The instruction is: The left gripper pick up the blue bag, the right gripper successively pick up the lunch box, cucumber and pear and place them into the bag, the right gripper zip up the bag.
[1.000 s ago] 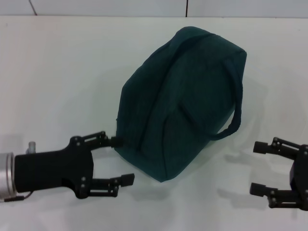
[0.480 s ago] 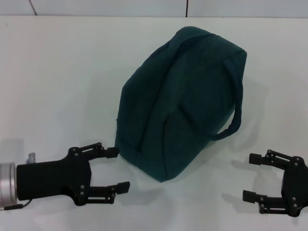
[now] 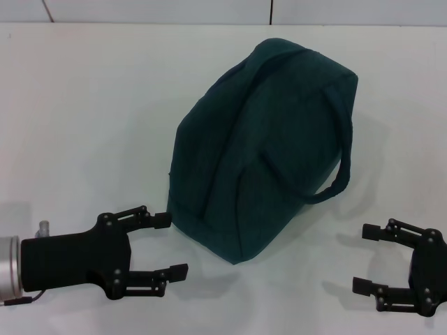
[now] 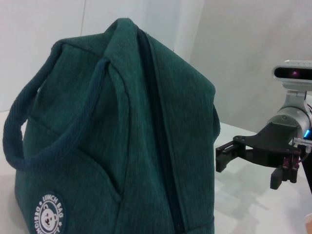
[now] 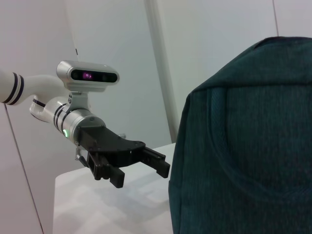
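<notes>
The large dark teal-blue fabric lunch bag (image 3: 262,146) stands on the white table (image 3: 84,112) at the centre of the head view, its long axis running from about 7 o'clock to 1 o'clock, and its dark zipper line (image 4: 158,131) is drawn shut along the top ridge. One loop handle (image 3: 341,164) droops over the side toward 4 o'clock; in the left wrist view another loop handle (image 4: 29,122) hangs above a round white logo (image 4: 50,213) on the bag's side panel. The black two-fingered left gripper (image 3: 170,245), on a white arm with a silver wrist (image 3: 8,271), sits at 8 o'clock of the bag, fingers (image 3: 155,219) spread wide and holding nothing; the upper fingertip lies just beside the bag's near corner, and whether it touches cannot be told. The black two-fingered right gripper (image 3: 366,257) is at 4 o'clock, near the bag but apart from it, its fingers also wide and empty. The right wrist view shows the green light (image 5: 65,132) on the left wrist and a grey camera (image 5: 87,75) mounted above it.
</notes>
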`<state>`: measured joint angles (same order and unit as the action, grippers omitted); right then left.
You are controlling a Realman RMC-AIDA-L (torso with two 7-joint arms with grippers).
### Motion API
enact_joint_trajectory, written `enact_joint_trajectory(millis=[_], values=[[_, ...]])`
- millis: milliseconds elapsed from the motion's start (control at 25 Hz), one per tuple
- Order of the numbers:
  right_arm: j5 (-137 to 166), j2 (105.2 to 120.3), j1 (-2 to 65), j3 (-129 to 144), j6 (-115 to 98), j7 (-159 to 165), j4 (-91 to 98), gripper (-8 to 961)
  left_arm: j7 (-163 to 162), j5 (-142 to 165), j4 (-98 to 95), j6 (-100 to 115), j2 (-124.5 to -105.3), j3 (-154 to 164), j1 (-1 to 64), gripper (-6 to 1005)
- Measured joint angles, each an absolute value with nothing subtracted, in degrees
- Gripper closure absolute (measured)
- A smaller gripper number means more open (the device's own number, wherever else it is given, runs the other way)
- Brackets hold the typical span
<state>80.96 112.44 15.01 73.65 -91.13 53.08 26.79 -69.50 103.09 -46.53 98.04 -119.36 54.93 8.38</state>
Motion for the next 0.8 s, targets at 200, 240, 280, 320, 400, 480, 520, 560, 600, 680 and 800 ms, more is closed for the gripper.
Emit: enact_joint_trajectory(millis=[200,240,280,320,400,480,520,560,600,680,800], values=[[80.95,112.42,15.02,73.65,-91.14,53.08,26.81,93,-69.69,103.08,-46.60,98.13,-119.35,54.93,8.39,111],[80.95,112.42,15.03,73.65,-91.14,53.08,26.81,93,-69.69,103.09,-46.59,98.14,-119.35,54.93,8.41,111],[80.94,112.41,15.03,73.65,-91.14,53.08,26.81,93,-69.70,103.08,-46.56,98.15,-119.34,54.93,8.47,111],[80.94,112.41,15.03,73.65,-91.14,53.08,26.81,93,-69.70,103.08,-46.54,98.15,-119.35,54.93,8.53,111],[80.90,112.41,15.03,73.62,-91.16,53.08,26.81,93,-69.71,103.08,-46.53,98.17,-119.35,54.93,8.62,111],[80.87,112.40,15.03,73.26,-91.24,53.08,26.81,93,-69.76,103.08,-46.52,98.19,-119.35,54.68,8.72,111],[80.84,112.47,14.97,72.58,-91.40,53.08,26.81,93,-69.79,103.06,-46.50,98.22,-119.36,54.36,8.74,111],[80.85,112.60,14.88,71.72,-91.59,53.08,26.79,93,-69.82,102.99,-46.48,98.23,-119.36,53.66,8.77,111],[80.81,112.81,14.70,70.58,-91.71,53.08,26.79,93,-69.82,102.69,-46.46,98.27,-119.40,52.37,8.77,111],[80.74,113.43,14.16,66.96,-92.26,53.08,26.76,93,-69.79,101.71,-46.42,98.28,-119.49,49.82,8.61,111],[80.53,114.64,13.09,57.96,-93.68,53.03,26.75,93,-69.19,97.44,-45.13,98.29,-119.55,43.88,8.27,111]])
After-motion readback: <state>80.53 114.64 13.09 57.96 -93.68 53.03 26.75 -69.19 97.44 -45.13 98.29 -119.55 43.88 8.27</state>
